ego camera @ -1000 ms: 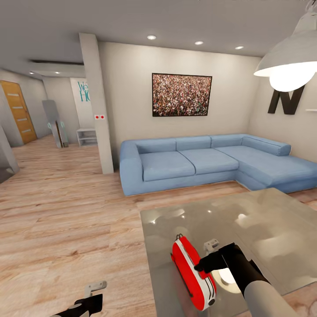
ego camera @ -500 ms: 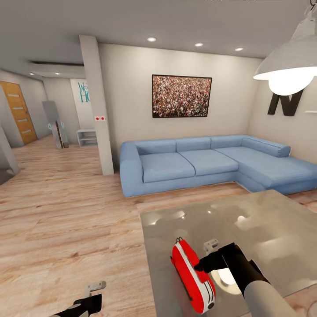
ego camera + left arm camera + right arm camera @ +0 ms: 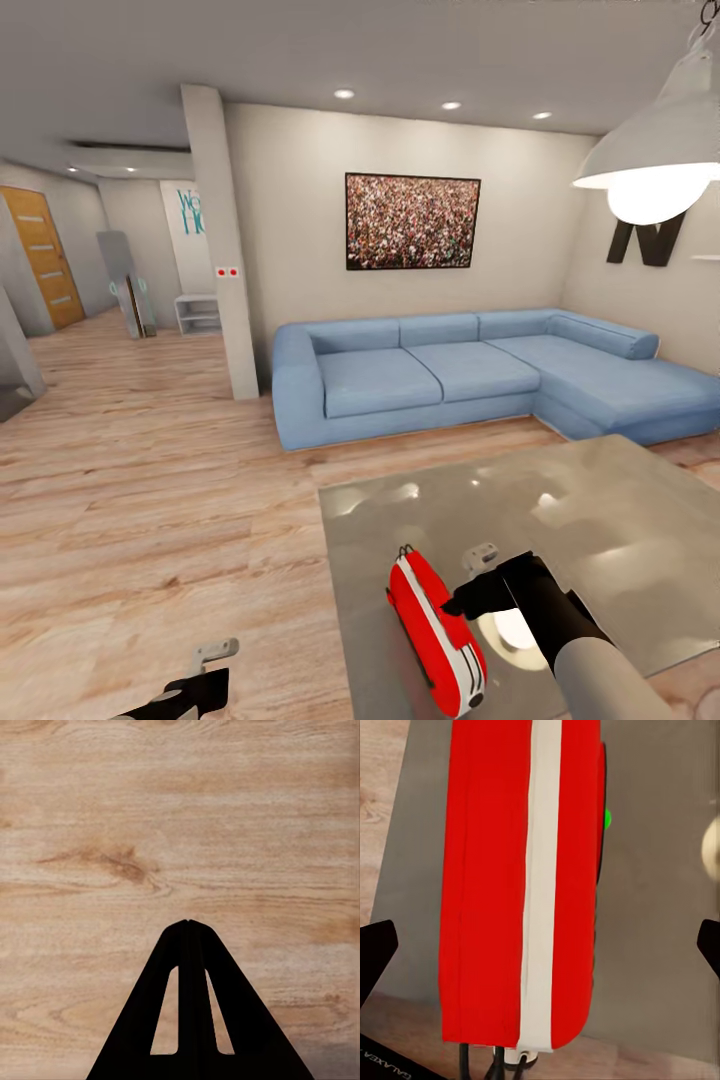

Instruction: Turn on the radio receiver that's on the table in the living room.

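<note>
Currently the right gripper (image 3: pixel 470 590) hangs spread wide, grasping nothing, just above the radio receiver (image 3: pixel 437 634), which rests on the near edge of the table (image 3: pixel 600 520). The left gripper (image 3: pixel 188 924) is clenched over bare floor. Judged step: drawing away; the green-dotted radio is already switched on.

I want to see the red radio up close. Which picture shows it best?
The right wrist view: the radio looms large, with its white stripe and green dot. The head view shows it small on the table. The left wrist view shows floor.
</note>
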